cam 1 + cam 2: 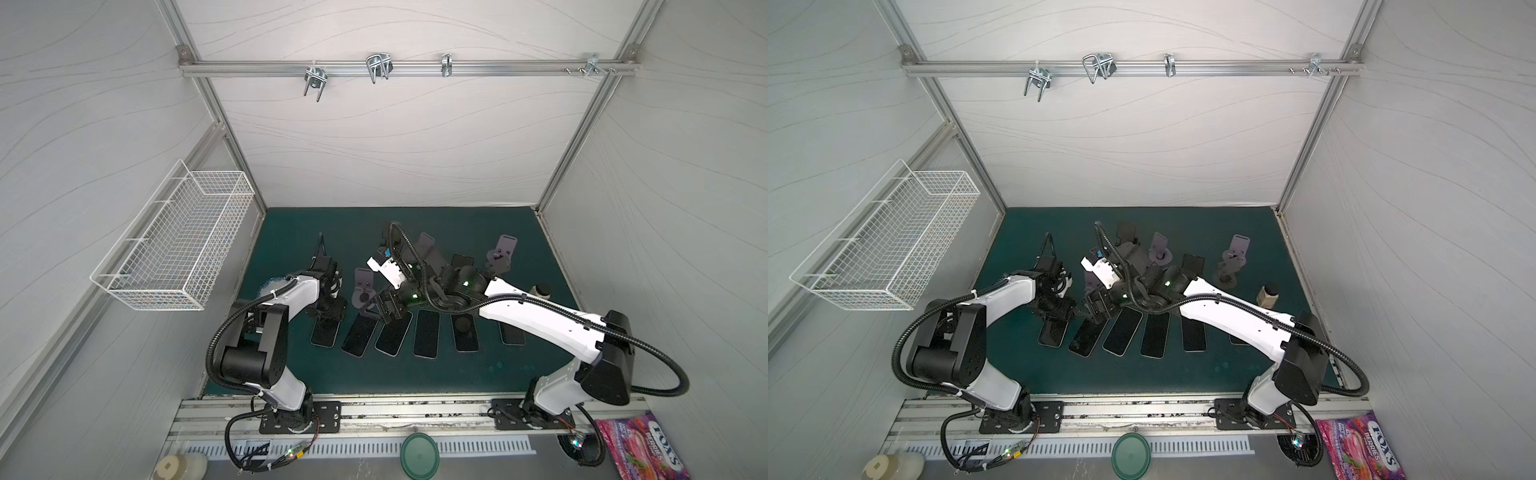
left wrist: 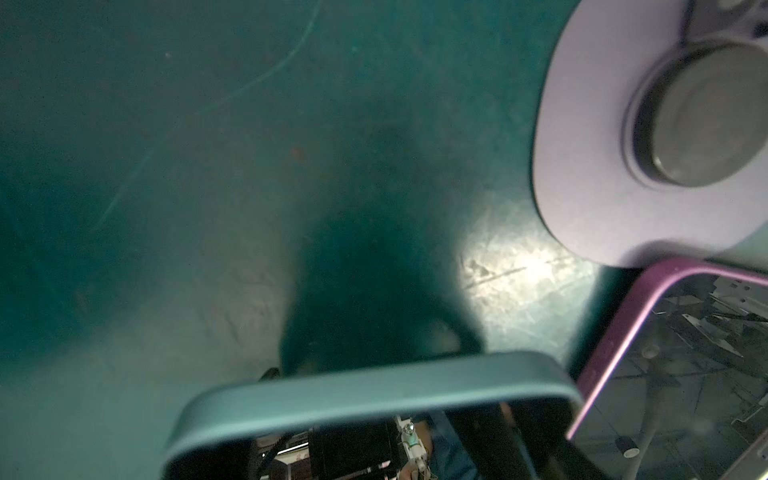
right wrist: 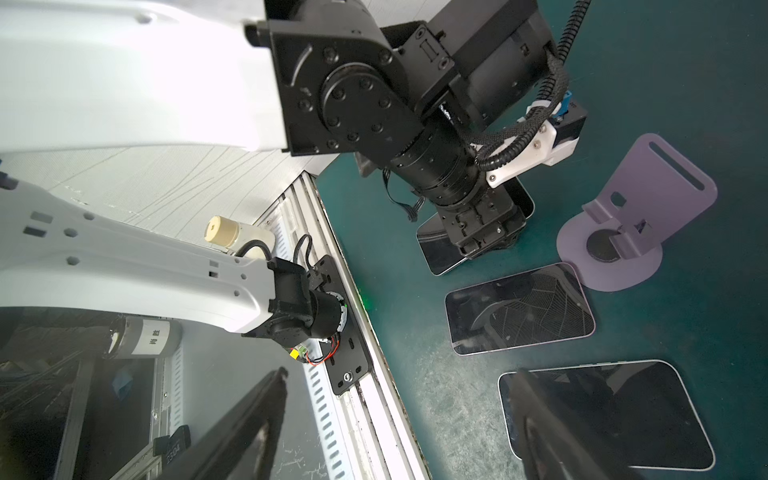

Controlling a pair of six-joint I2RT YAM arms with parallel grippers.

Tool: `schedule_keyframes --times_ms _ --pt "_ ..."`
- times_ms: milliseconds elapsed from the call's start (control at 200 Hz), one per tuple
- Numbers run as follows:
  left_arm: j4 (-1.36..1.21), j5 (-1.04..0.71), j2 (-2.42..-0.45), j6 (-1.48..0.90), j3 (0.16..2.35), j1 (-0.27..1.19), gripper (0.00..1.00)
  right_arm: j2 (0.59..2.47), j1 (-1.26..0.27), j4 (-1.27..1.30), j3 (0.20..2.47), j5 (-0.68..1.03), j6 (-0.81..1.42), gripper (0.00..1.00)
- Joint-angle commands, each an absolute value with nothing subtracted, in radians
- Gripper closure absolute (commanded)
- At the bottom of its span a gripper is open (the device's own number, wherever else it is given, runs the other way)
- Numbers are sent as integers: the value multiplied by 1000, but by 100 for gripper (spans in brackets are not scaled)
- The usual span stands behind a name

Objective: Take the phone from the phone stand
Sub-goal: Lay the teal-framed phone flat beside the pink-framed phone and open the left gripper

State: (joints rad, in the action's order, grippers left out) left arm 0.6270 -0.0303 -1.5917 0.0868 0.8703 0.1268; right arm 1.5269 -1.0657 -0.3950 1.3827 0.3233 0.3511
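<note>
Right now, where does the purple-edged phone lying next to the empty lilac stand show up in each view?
In both top views: purple-edged phone, second from the left in the row of flat phones.
Left wrist view: the phone lies beside the teal-edged phone.
Right wrist view: the phone is the middle of three.
Shared landmark: the lilac stand, its round base by the phone's end.

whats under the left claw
A phone lies flat on the green mat under the left claw. Its two ends show in the right wrist view; its middle is covered, so whether the claw touches it cannot be told.
</note>
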Motion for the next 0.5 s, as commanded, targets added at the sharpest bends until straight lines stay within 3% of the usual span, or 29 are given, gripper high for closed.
schedule_keyframes --times_ms 0,495 --pt "631 -14 -1613 98 920 120 43 1533 -1073 -387 1390 323 355 15" --pt "633 -4 -1628 89 927 118 27 1533 -1072 -408 1411 319 344 14"
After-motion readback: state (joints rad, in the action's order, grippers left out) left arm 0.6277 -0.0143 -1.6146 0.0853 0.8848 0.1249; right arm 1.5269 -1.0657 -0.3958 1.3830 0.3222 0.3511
